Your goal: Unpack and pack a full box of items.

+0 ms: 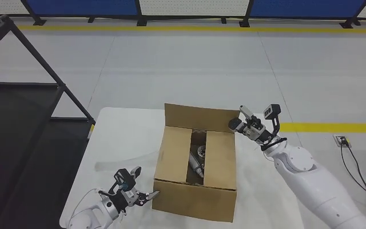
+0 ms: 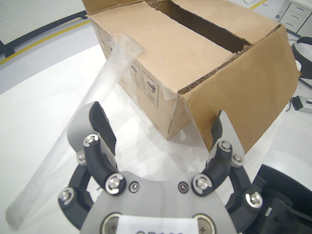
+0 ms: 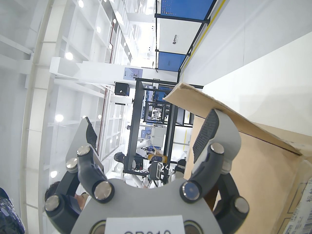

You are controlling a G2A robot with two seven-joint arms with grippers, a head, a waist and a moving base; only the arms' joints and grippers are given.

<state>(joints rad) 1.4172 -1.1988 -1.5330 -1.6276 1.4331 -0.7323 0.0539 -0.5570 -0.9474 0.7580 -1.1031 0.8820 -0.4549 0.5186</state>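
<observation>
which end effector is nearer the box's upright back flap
Right. The right end effector is at one end of the upright flap; the left end effector is off the near corner of the box.

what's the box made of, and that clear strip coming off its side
The box looks like matte brown corrugated cardboard: fluted layers show along the cut flap edges. The clear strip looks like thin glossy plastic, see-through and wrinkled, probably peeled packing tape, though plain film can't be ruled out.
</observation>
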